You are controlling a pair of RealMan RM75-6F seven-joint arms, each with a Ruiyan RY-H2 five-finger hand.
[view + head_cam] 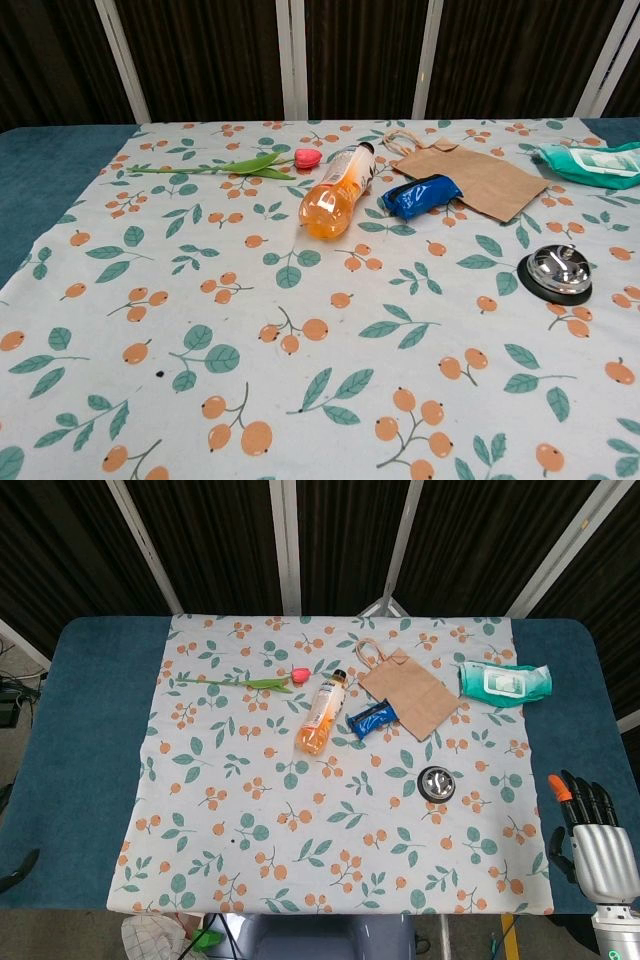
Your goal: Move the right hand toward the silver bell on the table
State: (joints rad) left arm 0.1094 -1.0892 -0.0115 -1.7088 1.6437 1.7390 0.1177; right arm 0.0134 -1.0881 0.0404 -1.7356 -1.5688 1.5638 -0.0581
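The silver bell [437, 783] on its black base stands on the floral cloth, right of centre; the chest view shows the bell [556, 272] at its right side. My right hand [595, 835] hovers at the table's near right corner, over the blue cover, fingers straight and apart, holding nothing. It is well to the right of the bell and nearer to me. The chest view does not show it. Of my left hand only a dark curved sliver [18, 868] shows at the left edge, too little to read.
Behind the bell lie a brown paper bag [408, 689], a blue wrapped packet [373, 719], an orange drink bottle [322, 715], a green wipes pack [503, 680] and a pink tulip [250, 681]. The cloth [300, 870] covers the table's middle.
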